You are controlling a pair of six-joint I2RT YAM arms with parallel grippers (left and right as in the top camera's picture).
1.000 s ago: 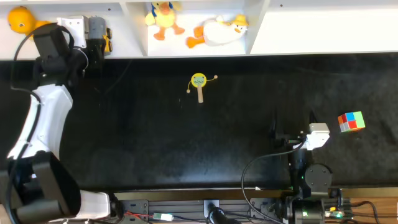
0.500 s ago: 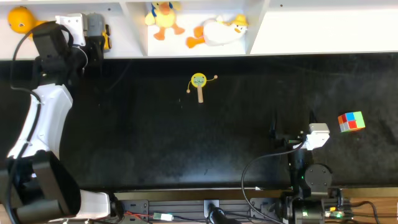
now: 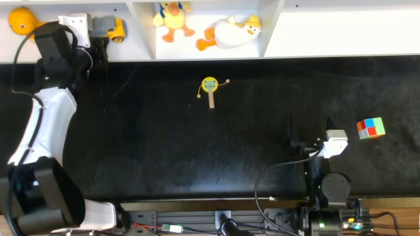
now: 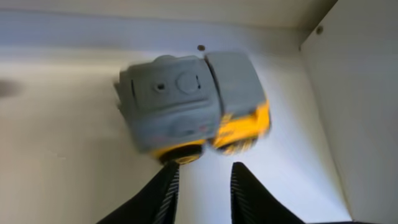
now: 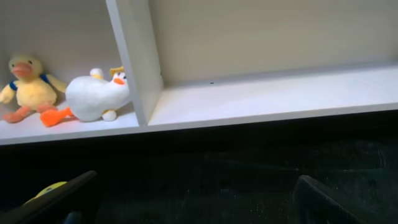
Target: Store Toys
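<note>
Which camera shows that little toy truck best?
The left wrist view: the toy truck sits close up, grey top and yellow underside clear, just beyond the partly open left gripper. The top view shows it small in the left shelf compartment. The right wrist view faces the plush ducks instead.

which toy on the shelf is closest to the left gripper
The grey-and-yellow toy truck, just past the left gripper in the left compartment. The yellow duck and white duck sit in the middle compartment, farther off.
</note>
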